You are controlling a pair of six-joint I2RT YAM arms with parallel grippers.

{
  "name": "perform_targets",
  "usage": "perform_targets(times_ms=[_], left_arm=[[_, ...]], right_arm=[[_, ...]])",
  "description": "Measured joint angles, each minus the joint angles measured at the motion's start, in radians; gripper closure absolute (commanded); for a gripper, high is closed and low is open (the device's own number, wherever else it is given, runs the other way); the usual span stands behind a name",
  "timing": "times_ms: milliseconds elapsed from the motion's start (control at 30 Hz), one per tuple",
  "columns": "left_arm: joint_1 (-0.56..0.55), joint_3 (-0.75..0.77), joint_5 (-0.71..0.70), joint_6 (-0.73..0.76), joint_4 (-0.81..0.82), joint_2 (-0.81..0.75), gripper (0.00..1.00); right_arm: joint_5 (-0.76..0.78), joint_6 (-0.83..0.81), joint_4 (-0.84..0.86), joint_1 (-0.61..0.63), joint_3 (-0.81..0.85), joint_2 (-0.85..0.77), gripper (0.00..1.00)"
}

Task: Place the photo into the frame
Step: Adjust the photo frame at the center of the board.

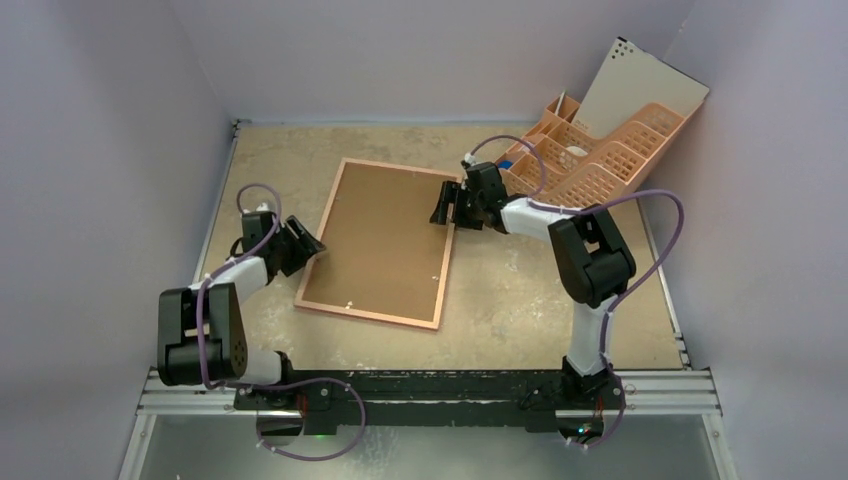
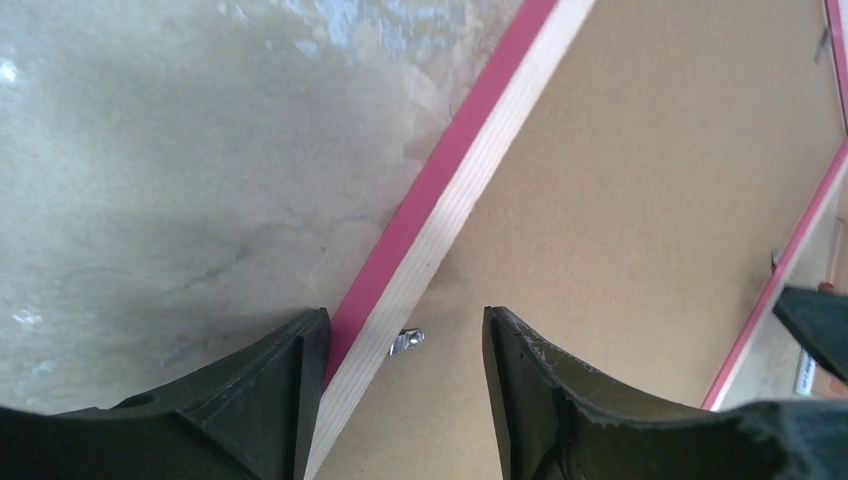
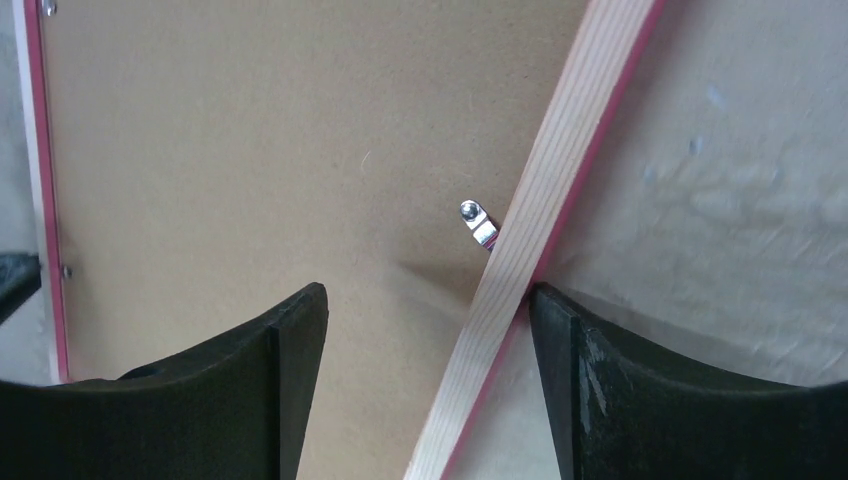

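**A:** Where on the table, and lying which way?

**B:** Near the middle of the beige table (image 1: 520,290): the frame (image 1: 367,316), flat, pale wood reverse up, filled by a brown backing board (image 1: 385,240). Long axis running far to near, with the near end swung a little toward the left arm. Pink showing only along the outer and inner edges.

**A:** And the grippers?

**B:** Halfway along the left long rail, the left gripper (image 1: 305,245), jaws apart and straddling the rail. Outer finger close against the pink edge, inner finger well clear above the board. At the right long rail, near the far corner, the right gripper (image 1: 447,205), also spread. One finger over the board, the other just outside the rail. No grip on anything in either.

**A:** Anything hidden or hard to read?

**B:** Pink front turned down, out of sight. Under the board, impossible to tell. Contact between the left outer finger and the rail also unclear. Beside the right rail, a small metal tab (image 3: 478,222) reaching from the wood onto the board. A similar one between the left fingers, partly tucked under the rail's edge.

**A:** And round about?

**B:** In the far right corner, just behind the right gripper, a peach organiser (image 1: 610,160) with a pale panel (image 1: 640,90) leaning against the wall behind it. Purple cables (image 1: 660,250) looping over both arms.
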Motion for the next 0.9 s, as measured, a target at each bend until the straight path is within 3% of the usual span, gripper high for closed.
perform_targets(times_ms=[367, 567, 667, 900], left_arm=[[-0.034, -0.205, 0.183, -0.092, 0.084, -0.174, 0.42], [-0.106, -0.239, 0.268, -0.141, -0.024, -0.248, 0.41], [-0.114, -0.227, 0.225, -0.147, -0.143, -0.315, 0.40], [-0.115, -0.063, -0.058, -0.144, -0.415, -0.504, 0.41]], right_arm=[[0.151, -0.074, -0.119, -0.002, 0.126, 0.052, 0.22], [0.317, -0.074, -0.225, 0.019, 0.143, 0.016, 0.20], [0.425, -0.065, -0.263, 0.090, 0.151, -0.037, 0.19], [0.596, 0.021, -0.359, 0.393, 0.356, -0.034, 0.25]])
